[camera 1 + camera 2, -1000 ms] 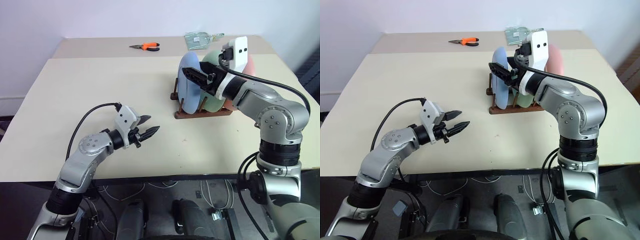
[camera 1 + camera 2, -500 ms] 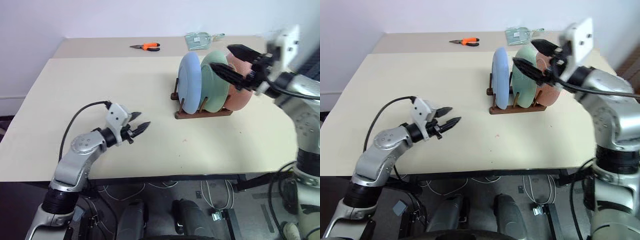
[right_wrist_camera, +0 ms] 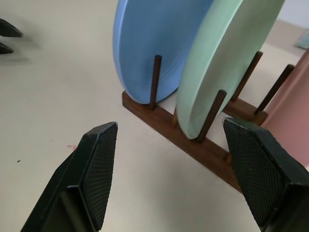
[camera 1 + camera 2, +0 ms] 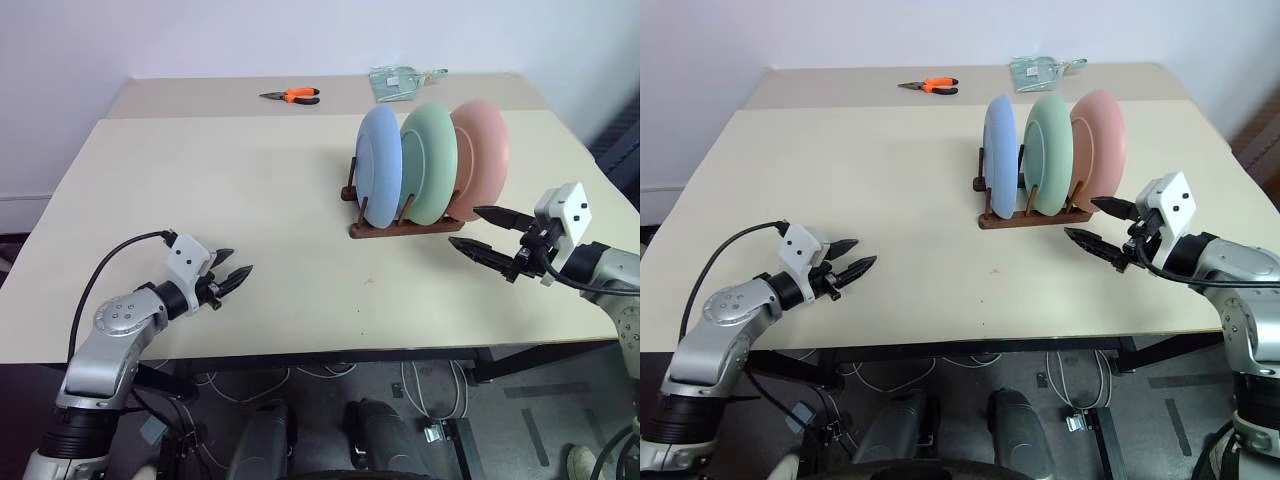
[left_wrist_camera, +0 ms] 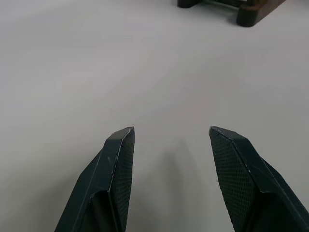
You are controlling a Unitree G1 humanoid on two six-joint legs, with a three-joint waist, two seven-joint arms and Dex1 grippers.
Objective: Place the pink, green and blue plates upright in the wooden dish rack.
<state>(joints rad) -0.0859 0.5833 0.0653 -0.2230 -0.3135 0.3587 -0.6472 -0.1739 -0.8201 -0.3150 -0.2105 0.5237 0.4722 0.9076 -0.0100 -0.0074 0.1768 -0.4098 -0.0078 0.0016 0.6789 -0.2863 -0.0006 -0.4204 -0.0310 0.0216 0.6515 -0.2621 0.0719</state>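
Nearest, the left gripper (image 4: 231, 274) and right gripper (image 4: 482, 230) are hovering over the beige tabletop (image 4: 220, 190), fingers apart and empty. Beyond, the dark wooden dish rack (image 4: 405, 226) is holding the light blue round plastic plate (image 4: 379, 165), mint green plate (image 4: 430, 160) and salmon pink plate (image 4: 482, 150) upright. The task is looking complete; nothing more seems needed.

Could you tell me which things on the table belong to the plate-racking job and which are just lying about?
Part of the job:
blue plate
green plate
pink plate
wooden dish rack

Lying about:
orange-handled pliers
clear packet at the table's far edge
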